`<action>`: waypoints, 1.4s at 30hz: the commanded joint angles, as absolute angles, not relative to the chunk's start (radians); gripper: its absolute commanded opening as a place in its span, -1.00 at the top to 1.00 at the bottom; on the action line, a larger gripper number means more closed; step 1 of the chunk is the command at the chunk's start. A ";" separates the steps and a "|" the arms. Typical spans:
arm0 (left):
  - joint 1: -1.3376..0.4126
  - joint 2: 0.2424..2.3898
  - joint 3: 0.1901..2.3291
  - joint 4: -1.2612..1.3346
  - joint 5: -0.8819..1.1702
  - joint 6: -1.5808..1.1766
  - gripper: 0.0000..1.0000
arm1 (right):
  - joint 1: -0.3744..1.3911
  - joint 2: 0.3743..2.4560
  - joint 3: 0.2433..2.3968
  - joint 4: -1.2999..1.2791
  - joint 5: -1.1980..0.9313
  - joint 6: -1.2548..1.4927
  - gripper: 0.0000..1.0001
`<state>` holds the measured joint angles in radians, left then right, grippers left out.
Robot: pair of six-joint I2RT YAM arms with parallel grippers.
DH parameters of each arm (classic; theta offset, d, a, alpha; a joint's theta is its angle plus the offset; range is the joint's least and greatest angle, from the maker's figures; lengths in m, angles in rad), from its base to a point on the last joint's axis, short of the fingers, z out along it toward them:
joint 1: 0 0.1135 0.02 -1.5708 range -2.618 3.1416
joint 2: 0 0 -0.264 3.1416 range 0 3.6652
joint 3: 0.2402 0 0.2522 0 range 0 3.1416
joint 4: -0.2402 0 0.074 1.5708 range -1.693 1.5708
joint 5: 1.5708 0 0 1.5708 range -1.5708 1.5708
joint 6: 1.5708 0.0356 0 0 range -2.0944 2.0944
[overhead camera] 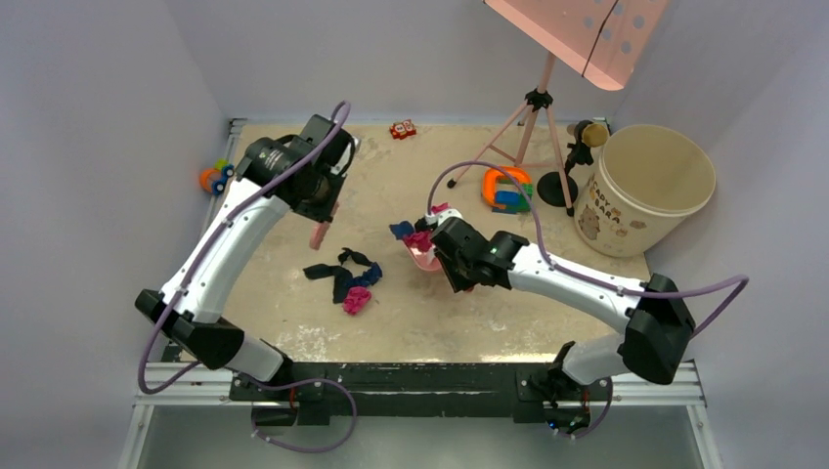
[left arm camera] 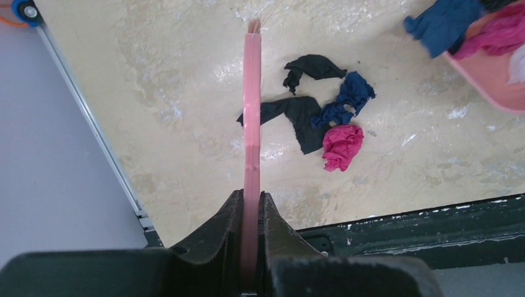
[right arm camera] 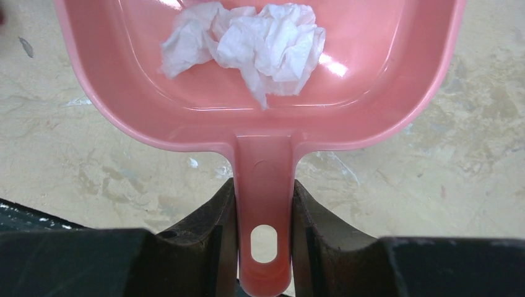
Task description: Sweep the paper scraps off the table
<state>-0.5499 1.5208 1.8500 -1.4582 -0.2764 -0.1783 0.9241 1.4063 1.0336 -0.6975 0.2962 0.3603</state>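
My left gripper [overhead camera: 326, 203] is shut on a thin pink brush [overhead camera: 320, 234] that points down at the table [overhead camera: 293, 322]. In the left wrist view the gripper [left arm camera: 251, 210] clamps the brush [left arm camera: 251, 105], just left of a cluster of paper scraps: black [left arm camera: 302, 114], dark blue [left arm camera: 347, 99] and magenta [left arm camera: 342, 145]. The cluster lies on the left part of the table [overhead camera: 350, 283], toward the front. My right gripper [overhead camera: 448, 256] is shut on the handle of a pink dustpan [overhead camera: 425, 256]. The dustpan [right arm camera: 266, 124], held by that gripper [right arm camera: 264, 204], has a white wad [right arm camera: 247, 40] inside. A blue scrap [left arm camera: 442, 25] and a magenta one [left arm camera: 495, 34] lie at its lip.
A cream bucket [overhead camera: 645, 186] stands at the back right. Next to it are a pink tripod stand [overhead camera: 533, 117] and a black round base [overhead camera: 559, 186]. An orange, blue and green toy [overhead camera: 506, 188], a red-and-white block [overhead camera: 402, 128] and a toy at the left rail [overhead camera: 215, 177] lie around.
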 commanded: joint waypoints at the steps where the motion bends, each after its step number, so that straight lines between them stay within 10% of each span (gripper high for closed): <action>1: -0.544 1.440 1.762 -1.438 -0.326 -0.232 1.00 | 0.880 1.321 1.126 -0.822 0.300 0.387 1.00; 42: -0.553 1.062 1.171 -0.946 -0.155 -0.290 1.00 | -0.163 1.201 1.658 -1.120 -0.021 0.314 1.00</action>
<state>-0.5510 1.1110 1.1847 -1.0206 -0.1352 -0.2642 -0.0319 1.2045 1.6131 -1.2209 0.1593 0.3290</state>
